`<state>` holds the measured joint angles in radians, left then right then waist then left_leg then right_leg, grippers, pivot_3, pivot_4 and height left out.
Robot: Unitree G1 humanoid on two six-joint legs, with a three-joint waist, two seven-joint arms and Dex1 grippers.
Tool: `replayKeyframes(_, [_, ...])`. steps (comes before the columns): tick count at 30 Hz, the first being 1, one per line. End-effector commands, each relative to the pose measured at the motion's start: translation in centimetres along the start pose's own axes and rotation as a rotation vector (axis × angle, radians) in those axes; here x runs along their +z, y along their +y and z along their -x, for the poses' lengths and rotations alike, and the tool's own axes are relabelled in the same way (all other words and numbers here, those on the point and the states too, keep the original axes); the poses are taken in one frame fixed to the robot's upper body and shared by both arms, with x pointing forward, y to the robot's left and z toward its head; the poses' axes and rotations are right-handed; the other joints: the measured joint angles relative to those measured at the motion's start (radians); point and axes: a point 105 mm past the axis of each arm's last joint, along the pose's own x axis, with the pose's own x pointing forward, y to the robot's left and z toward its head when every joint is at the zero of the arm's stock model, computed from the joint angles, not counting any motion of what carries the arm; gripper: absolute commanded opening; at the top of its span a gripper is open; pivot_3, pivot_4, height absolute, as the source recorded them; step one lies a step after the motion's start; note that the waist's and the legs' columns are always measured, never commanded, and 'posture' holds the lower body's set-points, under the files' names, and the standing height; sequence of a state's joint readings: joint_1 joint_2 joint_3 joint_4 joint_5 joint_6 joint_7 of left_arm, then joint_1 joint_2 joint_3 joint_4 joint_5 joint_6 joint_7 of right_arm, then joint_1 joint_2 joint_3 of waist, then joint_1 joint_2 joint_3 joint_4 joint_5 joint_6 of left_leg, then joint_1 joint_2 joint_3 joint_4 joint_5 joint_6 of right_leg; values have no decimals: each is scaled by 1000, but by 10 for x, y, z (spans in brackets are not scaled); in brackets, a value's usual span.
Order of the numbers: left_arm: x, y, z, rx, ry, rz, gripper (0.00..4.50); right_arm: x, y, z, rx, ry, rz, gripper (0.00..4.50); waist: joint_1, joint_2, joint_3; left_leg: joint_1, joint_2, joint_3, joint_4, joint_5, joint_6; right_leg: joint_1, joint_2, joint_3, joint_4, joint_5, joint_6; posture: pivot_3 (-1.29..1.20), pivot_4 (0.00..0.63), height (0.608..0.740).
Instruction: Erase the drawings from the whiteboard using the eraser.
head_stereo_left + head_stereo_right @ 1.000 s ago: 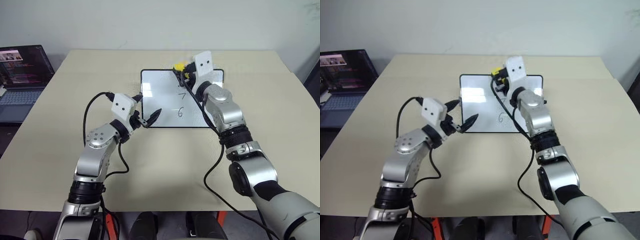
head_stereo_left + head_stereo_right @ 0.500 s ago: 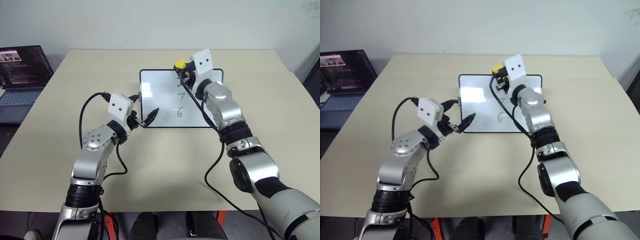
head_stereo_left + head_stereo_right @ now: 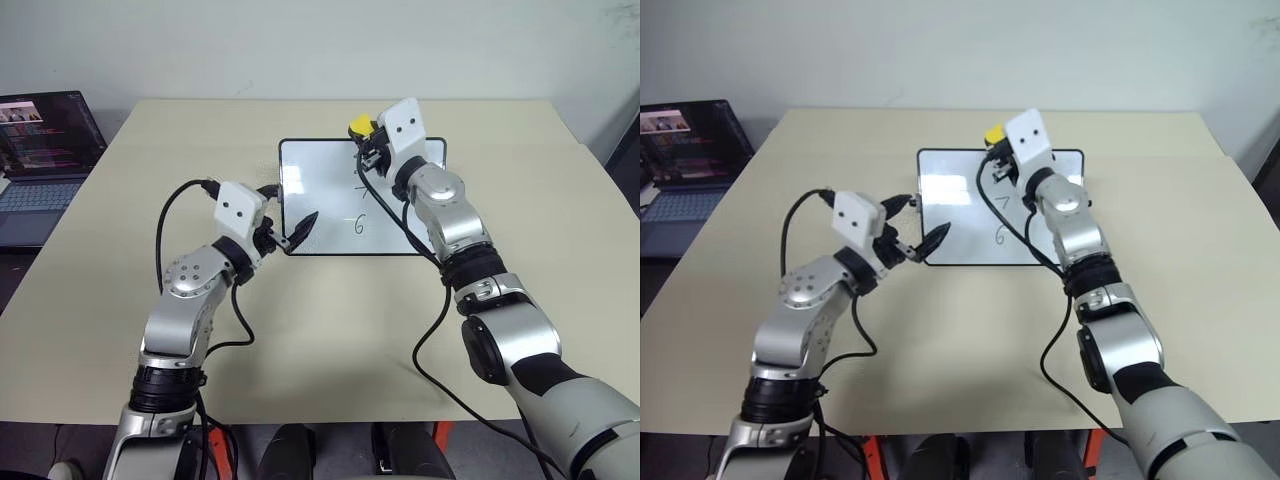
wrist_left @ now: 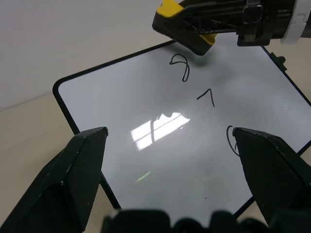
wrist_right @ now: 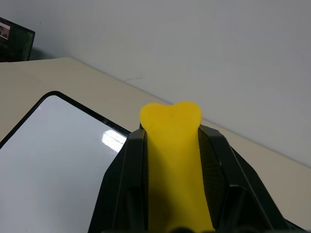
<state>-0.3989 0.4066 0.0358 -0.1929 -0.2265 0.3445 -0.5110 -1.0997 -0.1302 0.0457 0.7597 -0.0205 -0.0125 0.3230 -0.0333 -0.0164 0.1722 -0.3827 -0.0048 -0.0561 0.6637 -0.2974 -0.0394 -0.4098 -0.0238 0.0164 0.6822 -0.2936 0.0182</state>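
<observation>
From the head cameras, the whiteboard point(image 3: 330, 200) lies flat near the middle of the beige table point(image 3: 520, 200), with the drawings point(image 3: 360, 205) in a column down its middle; the 7 and 6 show plainly there, while the top digit sits partly behind the right arm. The right gripper point(image 3: 366, 140) hangs over the board's far edge, its fingers clenched on the yellow eraser point(image 3: 359, 126), which pokes out just past that edge. The left gripper point(image 3: 290, 228) rests at the board's near left corner with its fingers spread apart and nothing between them. A laptop point(image 3: 45, 150) stands open at the table's left edge, well apart from the board. In the left wrist view, the two black fingers point(image 4: 73, 179) stand wide on either side of the white surface, where the 9, 7 and part of the 6 are all unwiped; the eraser and the other gripper hover near the 9, and whether they touch the board cannot be told. In the right wrist view, the eraser is squeezed between the fingers point(image 5: 121, 189), its rounded yellow end sticking out beyond them, with a corner of the board and the pale wall point(image 5: 194, 39) beyond.
</observation>
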Motion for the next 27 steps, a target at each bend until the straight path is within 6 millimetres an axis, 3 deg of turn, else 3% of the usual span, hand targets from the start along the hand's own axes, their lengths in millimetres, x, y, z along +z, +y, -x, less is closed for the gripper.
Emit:
replayKeyframes(1, [19, 4, 2, 17, -56, -34, 4500, 16, 1, -4, -1, -51, 46, 1102, 0, 0, 0, 0, 0, 0, 0, 0, 0, 0, 0, 0, 0, 0, 0, 0, 150, 740])
replayKeyframes(21, [20, 3, 7, 23, -55, -38, 4500, -19, -10, 1, -23, 46, 118, 1102, 0, 0, 0, 0, 0, 1, 1, 1, -1, 0, 0, 0, 1, 1, 0, 0, 150, 740])
replayKeyframes(27, [20, 6, 6, 29, -56, -40, 4500, -26, 12, -1, 50, 62, 95, 1102, -1, 0, 0, 1, 0, 1, 2, 1, -1, 0, 0, 1, 1, 1, 0, 0, 150, 740])
